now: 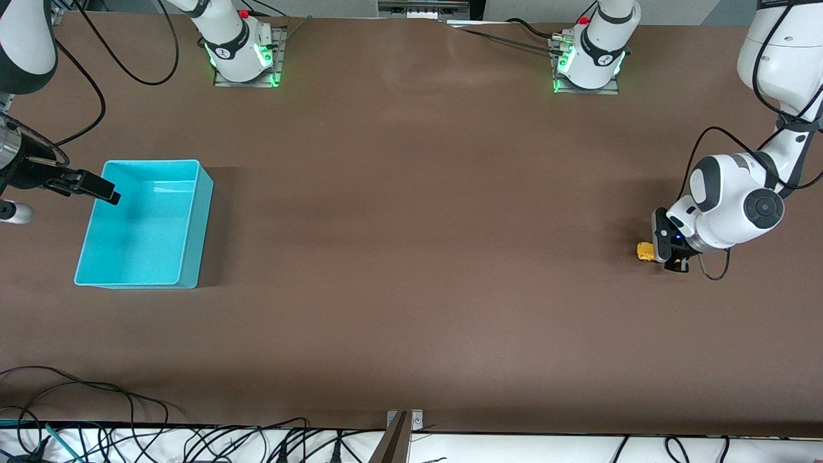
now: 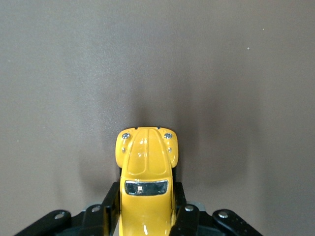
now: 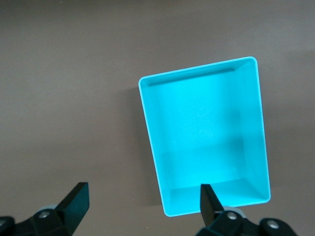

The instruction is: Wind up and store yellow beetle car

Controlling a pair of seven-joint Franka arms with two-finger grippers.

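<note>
Item one: the yellow beetle car, a small glossy toy with a rounded hood, two tiny headlights and a dark windshield. It sits low at the brown table, at the left arm's end, well apart from everything else; whether its wheels touch the surface I cannot tell. My left gripper has it: my left fingers are pinched against its two flanks, one black pad on each side of the body, hood pointing away from my wrist. In the front view only the car's yellow end peeks out beside my hand. Item two: the turquoise bin, a rectangular open tub with nothing in it, standing at the right arm's end of the table. Item three: my right gripper, hanging in the air over the bin's rim at its outer edge. My right fingers are spread wide with nothing between them, and the arm waits there. Item four: loose black cables trailing across the table near the arm bases.
</note>
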